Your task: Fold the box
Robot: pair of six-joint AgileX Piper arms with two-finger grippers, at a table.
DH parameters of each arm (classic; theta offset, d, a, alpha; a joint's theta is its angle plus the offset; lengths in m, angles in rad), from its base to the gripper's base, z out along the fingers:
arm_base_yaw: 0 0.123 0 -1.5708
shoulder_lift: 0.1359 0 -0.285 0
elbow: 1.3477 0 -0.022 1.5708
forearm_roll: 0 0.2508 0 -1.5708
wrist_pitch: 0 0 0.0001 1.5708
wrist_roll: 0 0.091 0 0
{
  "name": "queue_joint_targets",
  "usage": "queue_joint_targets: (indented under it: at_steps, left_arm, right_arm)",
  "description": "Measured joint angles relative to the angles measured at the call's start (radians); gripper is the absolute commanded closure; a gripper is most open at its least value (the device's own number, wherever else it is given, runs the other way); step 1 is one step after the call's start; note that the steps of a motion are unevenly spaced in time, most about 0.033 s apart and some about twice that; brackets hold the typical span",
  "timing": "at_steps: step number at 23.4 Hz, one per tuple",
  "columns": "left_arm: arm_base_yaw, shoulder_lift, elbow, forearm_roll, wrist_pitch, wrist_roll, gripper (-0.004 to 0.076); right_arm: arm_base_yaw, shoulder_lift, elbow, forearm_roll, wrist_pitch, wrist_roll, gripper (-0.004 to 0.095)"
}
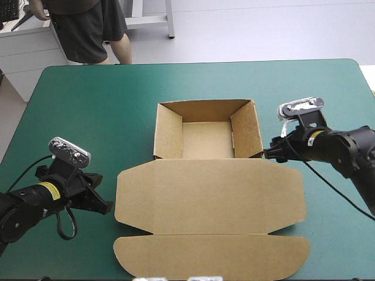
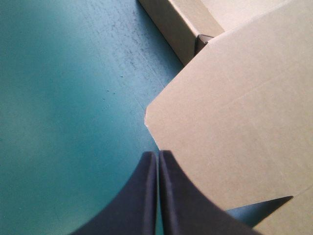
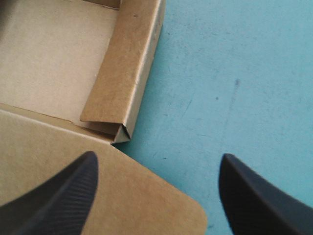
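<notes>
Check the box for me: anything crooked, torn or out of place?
Nothing torn or spilled. At the near right corner of the box, the folded-in wall flap stands off the outer wall, leaving a small gap; it may not be fully tucked. The lid lies flat.

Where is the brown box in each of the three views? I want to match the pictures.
High view: the box lies central, tray farther off, lid flat nearer the robot.
Left wrist view: its lid corner lies just ahead of the shut left gripper.
Right wrist view: a tray corner lies ahead of the open right gripper.
Shared landmark: the crease where tray meets lid.
</notes>
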Motion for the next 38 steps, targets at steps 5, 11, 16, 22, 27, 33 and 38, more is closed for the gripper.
queue_joint_targets:
  at_steps: [5, 11, 16, 22, 27, 33, 38]
  left_arm:
    - [0.001, 0.0, 0.0, 0.0, 0.035, 0.0, 0.0732]
    - [0.001, 0.0, 0.0, 0.0, 0.139, 0.0, 0.0732]
    - [0.001, 0.0, 0.001, -0.001, 0.172, 0.0, 0.0732]
    - [0.001, 0.0, 0.001, -0.002, 0.172, 0.0, 0.0732]
    - [0.001, 0.0, 0.001, -0.003, 0.172, 0.0, 0.0732]
    - [0.001, 0.0, 0.001, -0.003, 0.172, 0.0, 0.0732]
    - [0.001, 0.0, 0.001, -0.003, 0.172, 0.0, 0.0732]
  right_arm:
    - [0.0, 0.133, -0.086, 0.056, -0.004, -0.044, 0.0098]
    - [0.0, 0.336, -0.207, 0.096, -0.01, -0.06, 0.0098]
    - [0.0, 0.483, -0.228, 0.101, -0.032, -0.062, 0.0098]
    - [0.0, 0.59, -0.231, 0.107, -0.119, -0.062, 0.023]
    - [0.0, 0.628, -0.246, 0.133, -0.134, -0.062, 0.0595]
    - [-0.001, 0.635, -0.283, 0.142, -0.126, -0.062, 0.0923]
    - [-0.001, 0.636, -0.343, 0.095, -0.088, -0.07, 0.0925]
